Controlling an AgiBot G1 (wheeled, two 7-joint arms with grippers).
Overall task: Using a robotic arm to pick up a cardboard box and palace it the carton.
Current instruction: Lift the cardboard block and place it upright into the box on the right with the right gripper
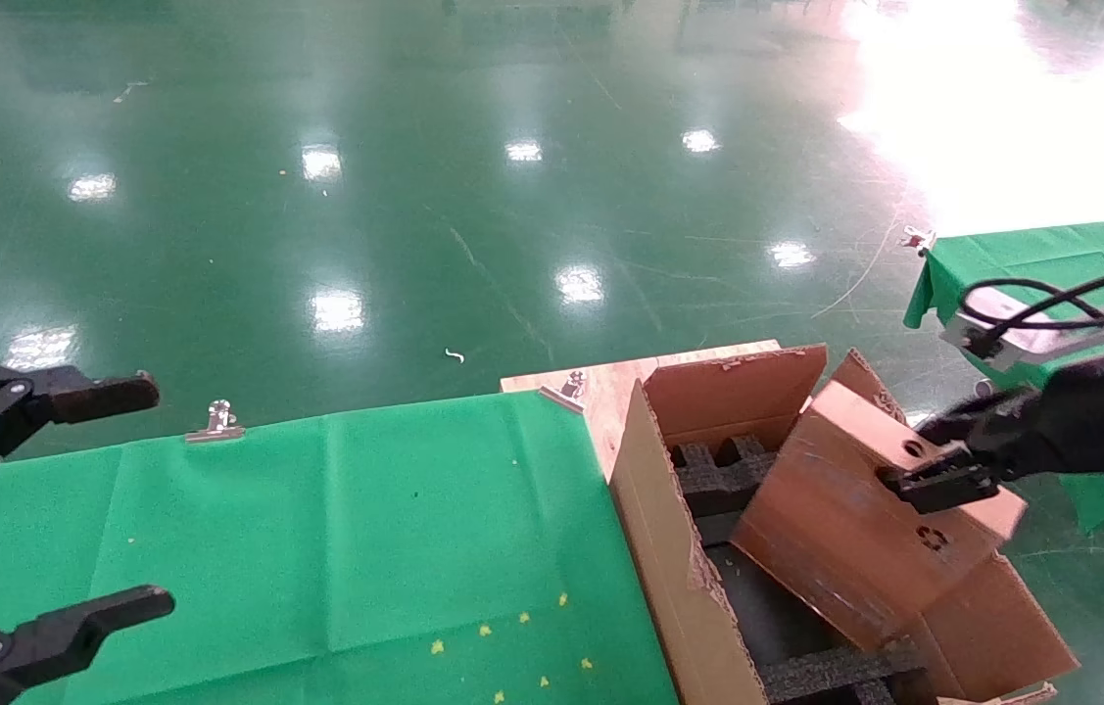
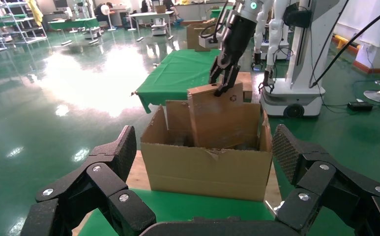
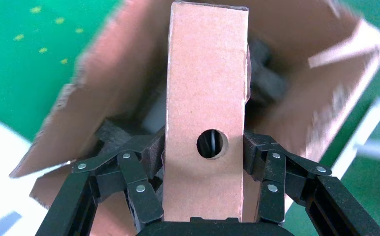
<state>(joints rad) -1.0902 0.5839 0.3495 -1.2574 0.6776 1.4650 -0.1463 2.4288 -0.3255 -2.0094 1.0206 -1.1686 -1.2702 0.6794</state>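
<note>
My right gripper (image 1: 938,477) is shut on the small brown cardboard box (image 1: 855,519), holding it by its narrow face with the round hole (image 3: 211,143). The box hangs tilted over the open carton (image 1: 679,578), its lower end down among the black foam inserts (image 1: 723,480). In the right wrist view the fingers (image 3: 151,152) press both sides of the box (image 3: 205,98). The left wrist view shows the carton (image 2: 207,167) with the box (image 2: 217,118) standing in it under the right gripper (image 2: 223,81). My left gripper (image 1: 72,499) is open and empty at the far left.
The carton stands on a wooden board (image 1: 610,382) at the right end of a green-clothed table (image 1: 316,539). A metal clip (image 1: 216,423) holds the cloth at the far edge. Another green-clothed table (image 1: 1032,255) stands to the right. Green floor lies beyond.
</note>
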